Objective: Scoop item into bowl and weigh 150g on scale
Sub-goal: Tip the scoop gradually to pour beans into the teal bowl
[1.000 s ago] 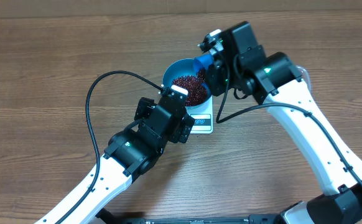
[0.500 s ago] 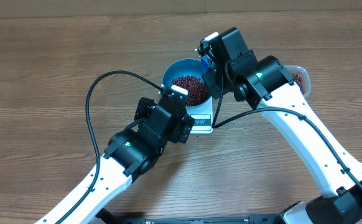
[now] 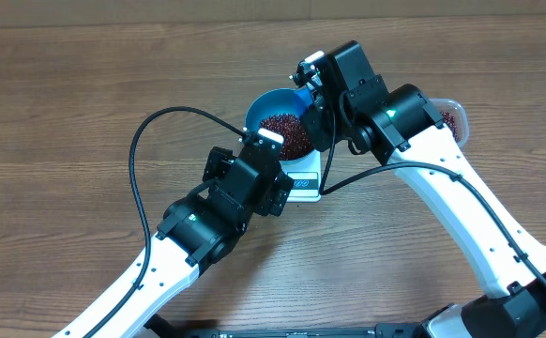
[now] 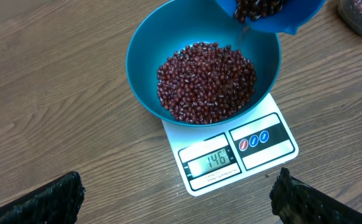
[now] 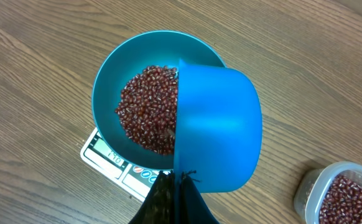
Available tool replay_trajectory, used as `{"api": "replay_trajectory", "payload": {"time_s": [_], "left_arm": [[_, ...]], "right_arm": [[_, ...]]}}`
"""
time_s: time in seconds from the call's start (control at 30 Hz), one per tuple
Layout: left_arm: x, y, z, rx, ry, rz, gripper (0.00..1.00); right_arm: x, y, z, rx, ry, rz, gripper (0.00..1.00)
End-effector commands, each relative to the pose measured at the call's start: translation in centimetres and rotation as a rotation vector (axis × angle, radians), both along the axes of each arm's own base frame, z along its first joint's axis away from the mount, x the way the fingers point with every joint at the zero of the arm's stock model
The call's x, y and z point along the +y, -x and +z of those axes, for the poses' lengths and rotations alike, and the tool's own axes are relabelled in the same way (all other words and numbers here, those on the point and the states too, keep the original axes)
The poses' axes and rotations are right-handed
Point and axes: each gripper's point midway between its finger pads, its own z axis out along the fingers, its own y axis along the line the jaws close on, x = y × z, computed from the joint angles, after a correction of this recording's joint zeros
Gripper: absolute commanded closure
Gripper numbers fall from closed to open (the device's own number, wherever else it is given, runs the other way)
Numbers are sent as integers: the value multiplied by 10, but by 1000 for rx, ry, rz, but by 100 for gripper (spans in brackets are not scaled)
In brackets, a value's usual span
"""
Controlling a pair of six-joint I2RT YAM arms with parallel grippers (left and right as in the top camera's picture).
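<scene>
Overhead: the blue bowl (image 3: 254, 111) sits on the white scale (image 3: 306, 185) on the table, toward its far edge. The right gripper (image 3: 310, 84) tips a blue scoop (image 3: 301, 93) over it.

Left wrist: the left gripper (image 4: 178, 183) has its jaws spread wide and empty. The red beans (image 4: 206, 81) lie heaped in the bowl, and the display reads 146.

Right wrist: the jaws pinch the scoop's handle. The beans look light and prone to rolling, so the rest likely needs a gentle trickle.

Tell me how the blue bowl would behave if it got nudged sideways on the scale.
The bowl looks smooth and sits on the flat top of the scale, so it probably slides rather than tips. It overhangs the scale, so a firm push might carry it off the edge. The loose beans add weight low down, likely steadying it, though they would shift.
</scene>
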Motion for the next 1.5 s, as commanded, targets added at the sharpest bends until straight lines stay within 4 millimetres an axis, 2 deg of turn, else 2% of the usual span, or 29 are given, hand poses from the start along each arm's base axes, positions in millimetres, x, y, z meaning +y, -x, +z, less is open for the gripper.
{"api": "replay_trajectory", "payload": {"time_s": [0.0,1.47], "left_arm": [[-1,-5,11,-23,14,8,0],[-1,-5,11,-23,14,8,0]], "right_arm": [[4,1,29,-63,-50,7,96],[3,-7,31,-101,-30,-8,96]]}}
